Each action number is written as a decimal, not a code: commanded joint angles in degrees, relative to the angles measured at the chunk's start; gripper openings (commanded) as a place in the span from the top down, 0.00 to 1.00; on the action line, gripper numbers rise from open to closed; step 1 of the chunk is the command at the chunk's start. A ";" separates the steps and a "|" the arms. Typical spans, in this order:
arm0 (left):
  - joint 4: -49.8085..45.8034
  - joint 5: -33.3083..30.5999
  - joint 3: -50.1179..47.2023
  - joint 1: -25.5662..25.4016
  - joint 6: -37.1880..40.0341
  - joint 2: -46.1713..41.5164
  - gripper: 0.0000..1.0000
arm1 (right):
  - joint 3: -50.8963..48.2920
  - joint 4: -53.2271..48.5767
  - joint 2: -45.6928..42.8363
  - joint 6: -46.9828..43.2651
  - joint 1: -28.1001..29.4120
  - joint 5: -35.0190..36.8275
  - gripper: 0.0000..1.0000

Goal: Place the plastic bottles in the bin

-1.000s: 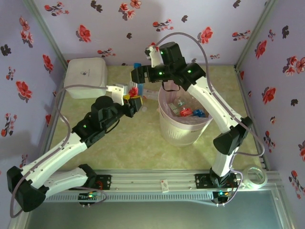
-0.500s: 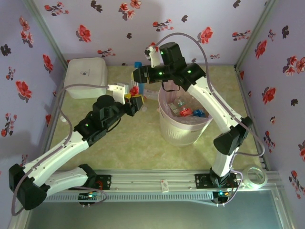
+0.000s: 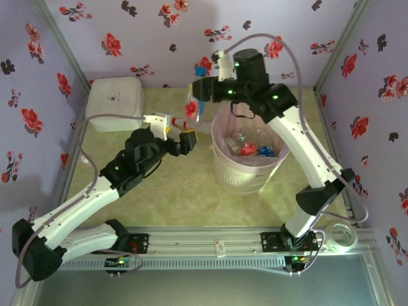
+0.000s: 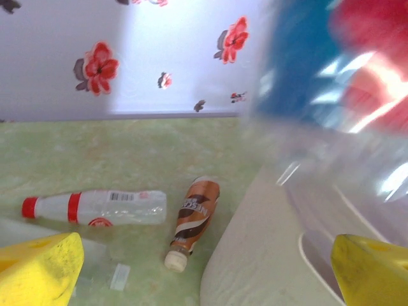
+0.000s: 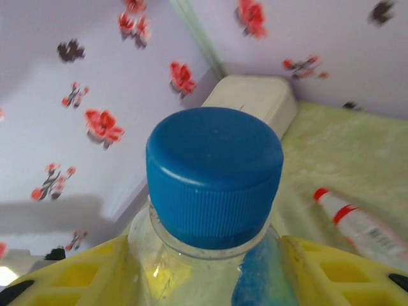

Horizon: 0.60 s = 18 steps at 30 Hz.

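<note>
My right gripper (image 3: pixel 199 94) is shut on a clear plastic bottle (image 3: pixel 193 107) with a blue cap (image 5: pixel 213 171) and a red and blue label, held in the air just left of the bin's rim. In the right wrist view, the yellow fingers (image 5: pixel 331 271) of the right gripper (image 5: pixel 210 271) clamp its neck. The white ribbed bin (image 3: pixel 245 171) with its pink liner holds several bottles (image 3: pixel 247 149). My left gripper (image 3: pixel 180 132) stands open below the held bottle (image 4: pixel 331 83), nothing between its fingertips (image 4: pixel 38 268). A clear red-capped bottle (image 4: pixel 95 207) and a brown bottle (image 4: pixel 194 217) lie on the table beside the bin (image 4: pixel 255 255).
A white lidded box (image 3: pixel 115 102) sits in the far left corner and shows again as the white box (image 5: pixel 252 102). Flowered walls close off the back and both sides. A white ring (image 3: pixel 341 234) lies by the right arm's base on the front rail.
The left gripper opened and let go of the blue-capped bottle. The right gripper closed on it and carried it up and right, toward the bin.
</note>
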 commanded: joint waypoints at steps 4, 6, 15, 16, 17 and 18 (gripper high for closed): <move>-8.35 -7.04 -3.09 4.17 -15.53 1.26 0.01 | -2.02 -1.76 -7.36 -1.92 -6.40 5.15 0.49; -10.84 -7.52 -2.76 6.00 -18.75 3.01 0.02 | -2.92 -2.66 -9.45 -2.45 -8.29 5.42 0.49; -13.82 -7.54 1.79 10.10 -24.69 13.55 0.02 | -1.07 -20.85 -12.91 -10.02 -12.70 9.81 0.50; -14.43 -7.50 2.65 10.38 -25.57 14.90 0.02 | -0.61 -23.37 -12.60 -10.35 -12.61 9.33 0.51; -14.81 -7.55 3.44 10.67 -26.11 16.30 0.02 | -0.78 -24.85 -12.59 -10.56 -12.50 8.87 0.52; -15.36 -7.51 4.06 10.85 -26.99 17.43 0.02 | -1.38 -25.59 -12.75 -10.78 -12.46 8.74 0.52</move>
